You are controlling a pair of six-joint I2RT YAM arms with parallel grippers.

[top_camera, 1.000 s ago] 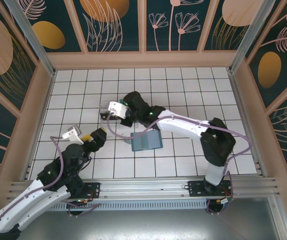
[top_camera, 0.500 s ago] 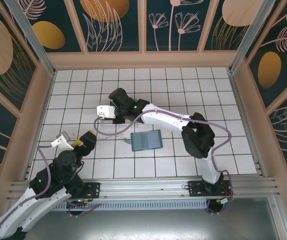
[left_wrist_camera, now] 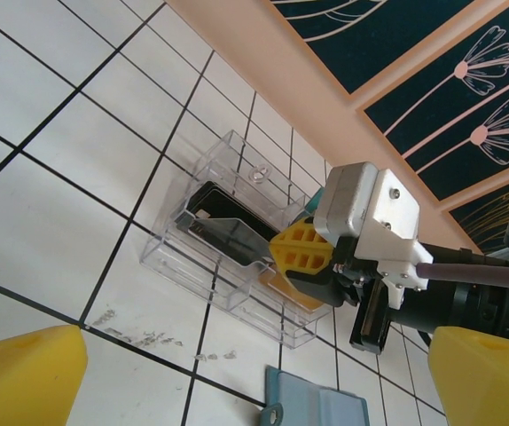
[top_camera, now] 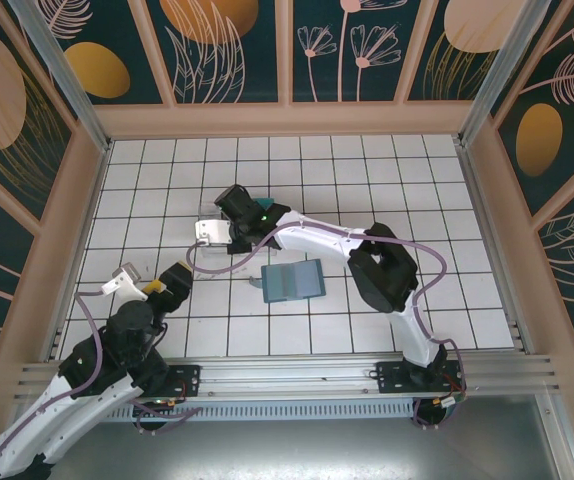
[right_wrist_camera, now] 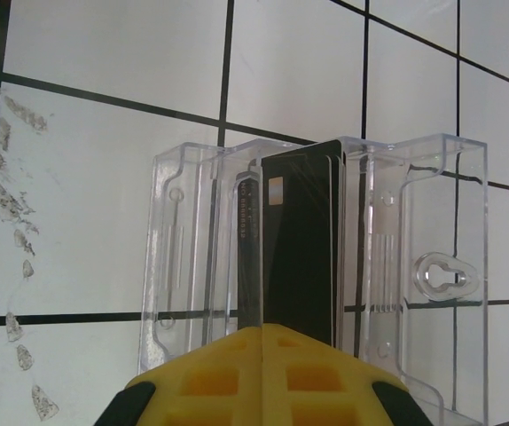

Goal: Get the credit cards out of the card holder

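Cards are in a clear plastic box (right_wrist_camera: 414,222), not in the card holder. A black card (right_wrist_camera: 299,240) stands on edge in the box's middle slot, with a second card's edge (right_wrist_camera: 247,248) just beside it, colour unclear. From the left wrist view the black card (left_wrist_camera: 223,226) tilts inside the box (left_wrist_camera: 184,257), and an orange-tan card (left_wrist_camera: 290,295) shows through the plastic at the box's near end.

Right claw (right_wrist_camera: 262,333) has its yellow fingers pinched together on the black card's near end. It reaches over the box from the right (left_wrist_camera: 303,257).

Card holder (top_camera: 293,282) lies flat on the white tiled tabletop (top_camera: 367,180). It is slate-blue, sits near the box on the side toward the arm bases, and does not touch it. Its edge also shows at the bottom of the left wrist view (left_wrist_camera: 317,410).

Left claw (top_camera: 167,283) hovers high at the near left, well apart from the card holder and pointed toward the box. Its fingers are spread wide with nothing between them (left_wrist_camera: 259,355).
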